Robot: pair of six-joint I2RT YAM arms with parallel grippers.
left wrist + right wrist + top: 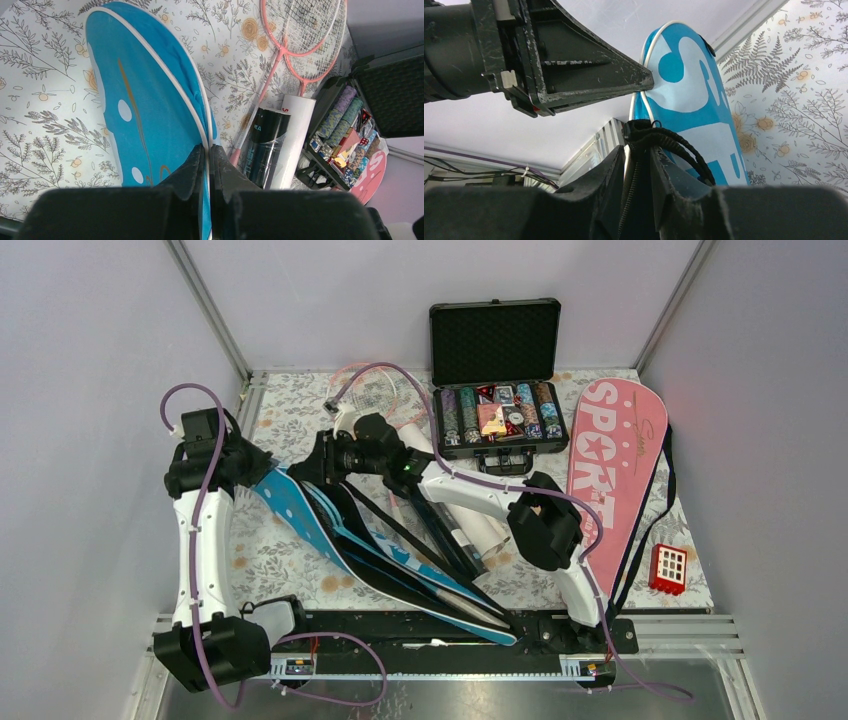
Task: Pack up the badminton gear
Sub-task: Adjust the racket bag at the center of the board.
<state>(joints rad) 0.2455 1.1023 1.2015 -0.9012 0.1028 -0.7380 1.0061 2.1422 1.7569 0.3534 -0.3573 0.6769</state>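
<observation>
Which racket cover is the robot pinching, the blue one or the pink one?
The blue cover, pinched at its edge by the left gripper. The pink cover lies flat over on the right, no gripper on it.

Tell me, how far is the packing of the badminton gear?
Done: a blue racket is in the open blue cover. In hand: the left tool is shut on the edge of the blue cover; the right tool sits at its strap edge, grip unclear. Left: the pink rackets, the dark tube and the white tube lie loose on the table.
</observation>
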